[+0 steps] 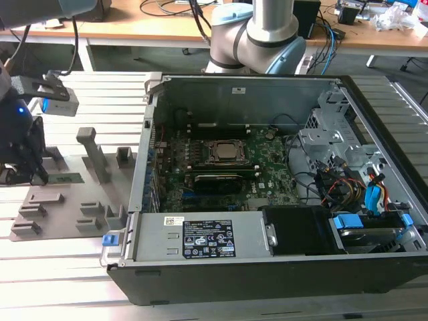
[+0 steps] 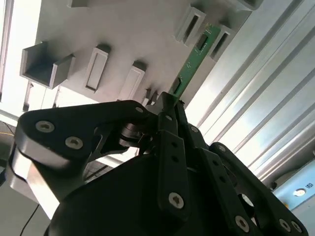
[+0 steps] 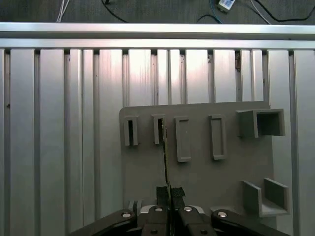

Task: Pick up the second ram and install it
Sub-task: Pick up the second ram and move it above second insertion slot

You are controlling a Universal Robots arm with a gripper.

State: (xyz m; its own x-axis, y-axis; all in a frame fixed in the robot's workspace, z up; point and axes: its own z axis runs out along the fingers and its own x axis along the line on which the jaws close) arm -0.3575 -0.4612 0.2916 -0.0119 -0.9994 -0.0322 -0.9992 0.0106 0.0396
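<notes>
- Fingers [image 2: 166,115] are pinched shut on the second ram [image 2: 193,58], which is out of its slot, in the air above the grey holder [image 3: 221,182].
- Already lifted clear, but nothing has gone into the open PC case [image 1: 234,90].

Near end of second ram [image 2: 192,61] was concealed between pinched fingers of gripper [image 2: 170,100] in second wrist view. In first wrist view, ram was seen edge-on and chips were not resolved. Gripper body was cropped by frame edge in both wrist views. Arm [image 1: 267,33] was truncated by exterior view's upper edge, computer case [image 1: 267,281] by exterior view's right edge.
</notes>
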